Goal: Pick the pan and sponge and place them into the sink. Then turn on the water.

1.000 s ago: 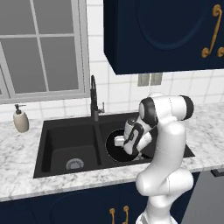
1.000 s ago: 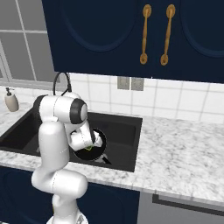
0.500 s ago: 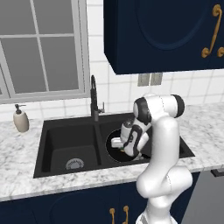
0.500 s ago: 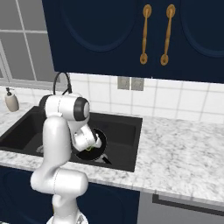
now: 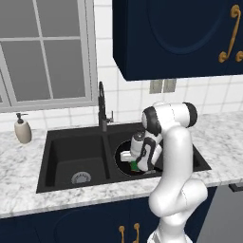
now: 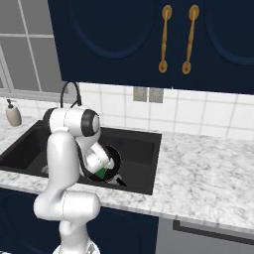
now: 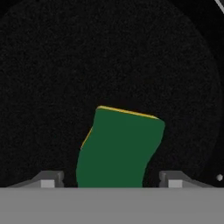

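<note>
The black pan [image 5: 124, 153] lies in the right basin of the black sink [image 5: 71, 135]; it also shows as a dark round disc [image 6: 113, 155] beside the arm. The green sponge [image 7: 119, 146] with its yellow edge lies on the pan [image 7: 109, 57], between my fingertips and slightly bent. My gripper [image 7: 111, 179] is open, with a small gap between the sponge and each fingertip. My gripper [image 5: 137, 162] hangs low inside the right basin, over the sponge [image 5: 134, 165]. A bit of green sponge [image 6: 101, 172] shows under my gripper [image 6: 98, 169].
The tall dark tap [image 5: 101, 107] stands behind the divider between the basins. The left basin holds a silver drain [image 5: 81, 178]. A soap dispenser [image 5: 22, 129] stands on the marble counter at the left. Dark wall cabinets [image 5: 175, 33] hang overhead.
The arm has shifted slightly while the hand stays low over the pan in the right basin. The sponge remains under the hand.
</note>
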